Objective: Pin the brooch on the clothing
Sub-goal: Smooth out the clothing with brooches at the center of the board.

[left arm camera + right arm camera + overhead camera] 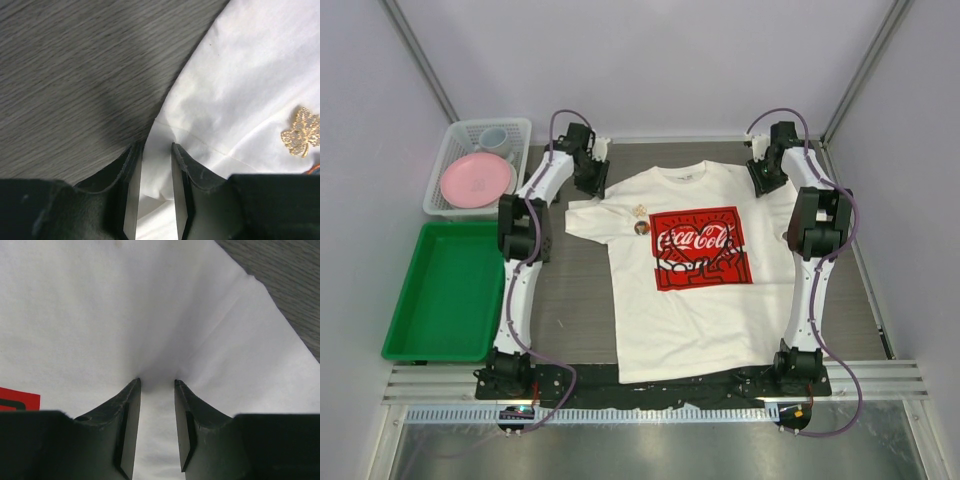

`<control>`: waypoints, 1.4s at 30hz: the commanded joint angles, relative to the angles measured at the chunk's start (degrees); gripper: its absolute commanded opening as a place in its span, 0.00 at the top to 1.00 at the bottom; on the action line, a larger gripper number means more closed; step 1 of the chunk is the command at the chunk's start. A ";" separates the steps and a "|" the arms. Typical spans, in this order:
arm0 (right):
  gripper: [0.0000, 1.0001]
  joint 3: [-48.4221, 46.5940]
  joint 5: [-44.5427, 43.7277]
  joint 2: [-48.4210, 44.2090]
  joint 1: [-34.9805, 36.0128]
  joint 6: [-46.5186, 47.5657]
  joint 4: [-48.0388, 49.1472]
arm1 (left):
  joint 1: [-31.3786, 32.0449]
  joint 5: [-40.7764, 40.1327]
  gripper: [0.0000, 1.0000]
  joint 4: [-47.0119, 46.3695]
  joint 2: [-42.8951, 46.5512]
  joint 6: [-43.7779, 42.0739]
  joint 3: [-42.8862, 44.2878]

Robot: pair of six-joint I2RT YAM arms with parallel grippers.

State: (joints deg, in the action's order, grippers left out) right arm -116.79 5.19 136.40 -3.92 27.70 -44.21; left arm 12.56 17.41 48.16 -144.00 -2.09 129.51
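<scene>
From above you see the T-shirt spread flat on the grey table, collar at the far end, its red print at the chest. A gold leaf brooch lies on the white cloth just left of the print's upper left corner, with a dark round brooch just below it. Neither view tells you whether either pin goes through the fabric. Your left gripper sits at the sleeve on that side and your right gripper at the opposite shoulder, but from overhead you cannot read their jaws. The wrist cameras give you that. On the left, the jaws stand narrow over the sleeve's edge where cloth meets table, with white fabric showing in the gap and the leaf brooch off to the right. On the right, the jaws are just as narrow, and the cloth creases in toward the tips. You cannot tell in either whether the fabric is actually clamped. Only the overhead view shows the white basket with its pink plate, and the green tray, both left of the arms.
</scene>
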 commanded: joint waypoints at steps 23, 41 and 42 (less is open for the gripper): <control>0.59 -7.66 -11.08 6.78 -0.91 0.77 8.69 | 2.56 -20.84 1.00 -13.96 -5.93 -8.54 9.09; 0.44 -6.17 -2.03 -3.85 -0.47 -0.63 5.01 | -0.95 -7.05 0.50 -11.88 15.50 -6.44 -8.38; 0.44 -5.56 -1.33 -4.73 -0.38 -0.89 4.66 | -1.48 -6.60 0.51 -10.56 16.55 -6.18 -10.05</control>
State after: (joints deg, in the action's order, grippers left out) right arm -123.26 0.19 140.25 -4.62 27.83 -37.63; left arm 12.93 5.72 33.04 -138.39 -9.65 124.99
